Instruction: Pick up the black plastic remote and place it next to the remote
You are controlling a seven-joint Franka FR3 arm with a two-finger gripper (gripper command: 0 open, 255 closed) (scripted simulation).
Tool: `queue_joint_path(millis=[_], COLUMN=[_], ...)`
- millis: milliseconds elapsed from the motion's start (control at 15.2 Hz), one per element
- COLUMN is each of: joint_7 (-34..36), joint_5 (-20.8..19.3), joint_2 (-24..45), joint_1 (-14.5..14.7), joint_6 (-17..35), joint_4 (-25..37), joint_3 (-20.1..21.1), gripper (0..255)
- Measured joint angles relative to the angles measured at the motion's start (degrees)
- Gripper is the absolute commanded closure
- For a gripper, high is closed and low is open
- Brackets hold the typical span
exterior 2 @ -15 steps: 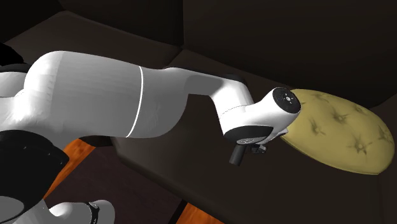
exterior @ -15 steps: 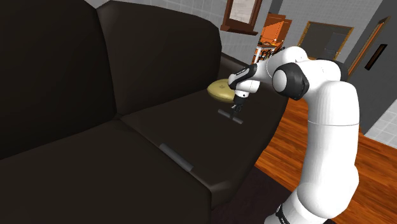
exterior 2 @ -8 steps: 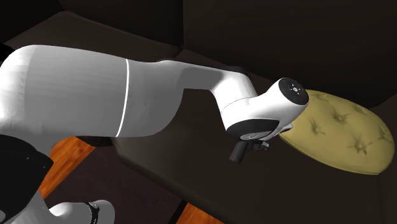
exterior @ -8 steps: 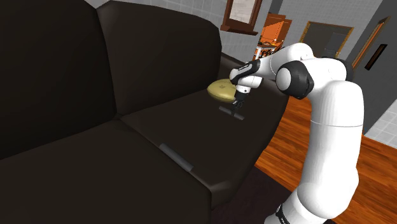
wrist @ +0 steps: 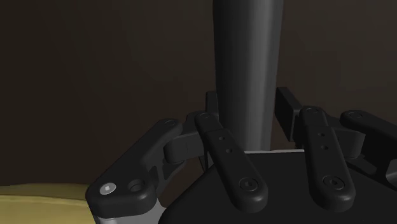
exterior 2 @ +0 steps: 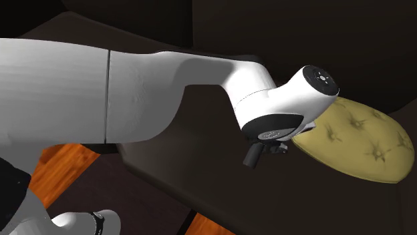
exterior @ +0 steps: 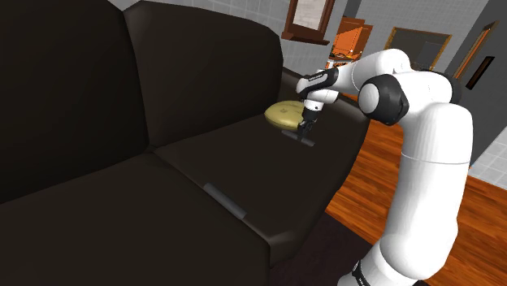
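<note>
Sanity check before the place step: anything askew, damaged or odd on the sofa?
Nothing looks damaged or spilled. One oddity: the second remote lies along the seam between the two seat cushions rather than on a cushion's flat top. The gripper clasps the other remote just beside the yellow cushion.

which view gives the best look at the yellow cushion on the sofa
The second exterior view: the yellow cushion lies large there, tufted top plain, one edge behind the arm. The shoulder view shows it small beside the gripper. The wrist view catches a yellow strip of it beside the gripper, shut on the remote.
</note>
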Motion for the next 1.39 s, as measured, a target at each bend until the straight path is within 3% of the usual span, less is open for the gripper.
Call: queue_joint_path(millis=[198,660,1386], joint_7=[1.0,9.8,27.4], joint_5=[-0.9,-7.3,-14.9], joint_2=[-1.6,-14.8,-32.7], joint_1=[0.8,7.7,13.9], joint_6=[-0.8,4.0,8.1], joint_4=[-0.5,-16.1,-35.5], joint_3=[-0.2,0.6,8.0], gripper=[255,255,255])
